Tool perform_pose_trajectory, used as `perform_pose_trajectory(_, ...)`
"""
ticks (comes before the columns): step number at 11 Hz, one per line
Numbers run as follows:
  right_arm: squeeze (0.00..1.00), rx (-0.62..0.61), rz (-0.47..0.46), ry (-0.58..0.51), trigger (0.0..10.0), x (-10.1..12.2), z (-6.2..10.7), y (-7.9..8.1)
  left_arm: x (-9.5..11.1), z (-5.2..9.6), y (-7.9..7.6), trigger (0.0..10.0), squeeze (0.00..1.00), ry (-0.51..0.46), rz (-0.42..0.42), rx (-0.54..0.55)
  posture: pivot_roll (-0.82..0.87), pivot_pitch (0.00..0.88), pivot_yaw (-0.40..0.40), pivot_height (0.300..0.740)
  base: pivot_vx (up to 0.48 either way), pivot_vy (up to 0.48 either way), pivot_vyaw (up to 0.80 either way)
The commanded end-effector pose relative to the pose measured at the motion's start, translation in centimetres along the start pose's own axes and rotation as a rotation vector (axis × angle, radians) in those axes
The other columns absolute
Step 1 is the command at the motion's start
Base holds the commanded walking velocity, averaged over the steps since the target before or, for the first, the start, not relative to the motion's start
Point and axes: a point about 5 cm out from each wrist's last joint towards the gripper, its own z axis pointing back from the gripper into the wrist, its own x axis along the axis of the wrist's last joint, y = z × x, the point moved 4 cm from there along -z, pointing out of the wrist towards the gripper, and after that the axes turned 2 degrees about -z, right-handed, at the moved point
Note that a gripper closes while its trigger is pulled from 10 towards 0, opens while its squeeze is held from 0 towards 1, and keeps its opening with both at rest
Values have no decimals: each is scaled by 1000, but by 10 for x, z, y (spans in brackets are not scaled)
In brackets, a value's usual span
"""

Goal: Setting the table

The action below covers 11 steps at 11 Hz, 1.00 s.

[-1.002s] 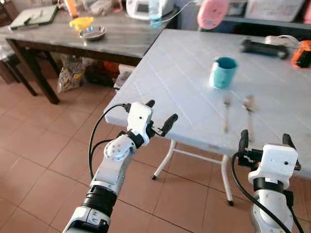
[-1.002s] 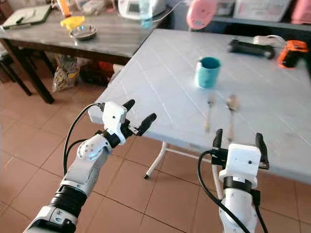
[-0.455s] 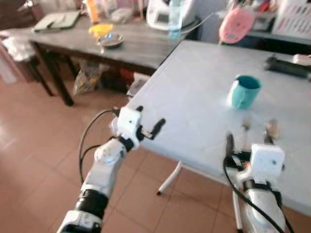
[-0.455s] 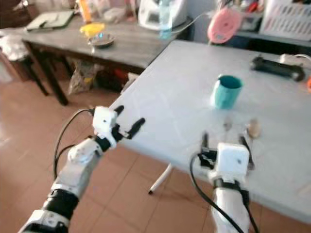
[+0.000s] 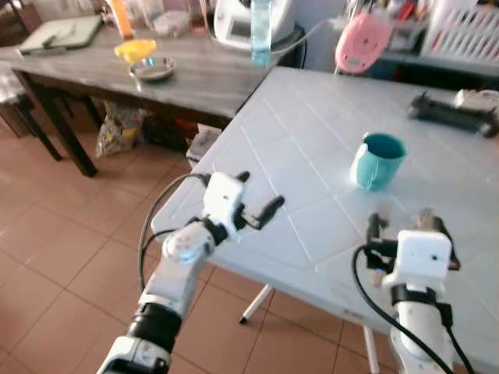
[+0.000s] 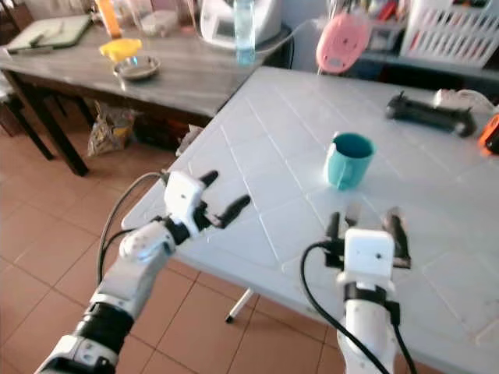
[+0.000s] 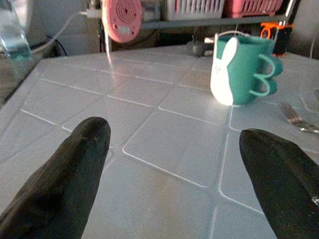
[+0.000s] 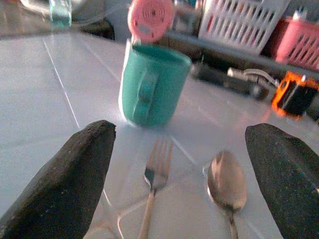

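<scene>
- The room has a terracotta tile floor (image 5: 54, 257), and a white table (image 5: 312, 140) with a tile-pattern top stands in front of the robot.
- A dark grey wooden table (image 5: 101, 74) stands behind it on the robot's left, meeting the white table at its far left corner.
- On the grey table sit a steel bowl (image 5: 152, 70), a yellow object (image 5: 134, 49) just behind the bowl, a clear bottle (image 5: 260, 33) and a white appliance (image 5: 234, 15).
- A bag (image 5: 117, 128) lies on the floor under the grey table.
- A pink round object (image 5: 361, 40) stands past the white table's far edge, with a white basket (image 6: 448, 35) on a shelf behind.
- A teal mug (image 6: 346, 160) with a white rabbit shape on its side stands toward the middle of the white table.
- A fork (image 8: 153, 186) and a spoon (image 8: 227, 186) lie side by side between the mug and the near edge, apart from each other and the mug.
- A black device (image 6: 429, 115) and an orange one (image 6: 491, 134) lie toward the far right of the table.
- The left gripper (image 5: 257, 199) hovers over the near left corner, its 2 fingers spread wide and holding nothing.
- The right gripper (image 6: 365, 230) hovers at the near edge just before the fork and spoon, fingers wide apart and empty.
</scene>
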Motion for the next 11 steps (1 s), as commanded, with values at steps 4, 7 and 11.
perform_pose_trajectory(4, 0, 17, -56, 43, 10000, -3, 7, 7, 2, 1, -25, 10000, 0, 37, -30, -237, -13, 99, 30, 740, 0, 0, 0)
perform_pose_trajectory(7, 0, -3, -107, 117, 10000, -13, 2, 2, 0, 14, -37, 10000, 0, 98, -63, -440, -23, 119, 27, 740, 0, 0, 0)
perform_pose_trajectory(11, 0, -15, -110, 114, 10000, -9, 1, -3, 1, 8, -23, 10000, 0, 82, -20, -302, -26, 122, 26, 740, 0, 0, -366)
